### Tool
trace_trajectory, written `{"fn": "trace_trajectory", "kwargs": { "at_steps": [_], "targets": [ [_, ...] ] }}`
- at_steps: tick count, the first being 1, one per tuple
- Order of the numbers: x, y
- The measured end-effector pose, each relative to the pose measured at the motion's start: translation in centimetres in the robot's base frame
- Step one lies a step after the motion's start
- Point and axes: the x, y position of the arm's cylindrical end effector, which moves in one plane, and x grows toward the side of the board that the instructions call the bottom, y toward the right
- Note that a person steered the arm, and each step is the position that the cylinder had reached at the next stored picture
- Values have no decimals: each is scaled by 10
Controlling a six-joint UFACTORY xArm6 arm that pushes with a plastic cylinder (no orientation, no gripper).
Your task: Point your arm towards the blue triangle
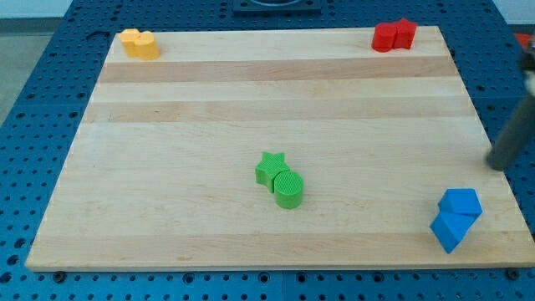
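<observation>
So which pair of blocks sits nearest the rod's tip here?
The blue pair at the view's bottom right, just below my tip; the green, red and yellow pairs lie much farther off.

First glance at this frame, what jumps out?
Bright block pairs on a pale wooden board: green star touching a green cylinder near centre, and two blue blocks at the bottom right corner. Yellow blocks sit top left, red blocks top right. My tip is at the right edge, above the blue pair, not touching.

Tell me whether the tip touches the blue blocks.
Apart. The camera view shows bare wood between my tip and the blue blocks below it.
</observation>
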Motion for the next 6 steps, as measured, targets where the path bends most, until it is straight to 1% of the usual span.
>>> {"fn": "trace_trajectory", "kwargs": {
  "at_steps": [1, 2, 3, 4, 6],
  "targets": [
    [7, 23],
    [37, 23],
    [100, 23],
    [120, 5],
    [109, -82]
  ]
}}
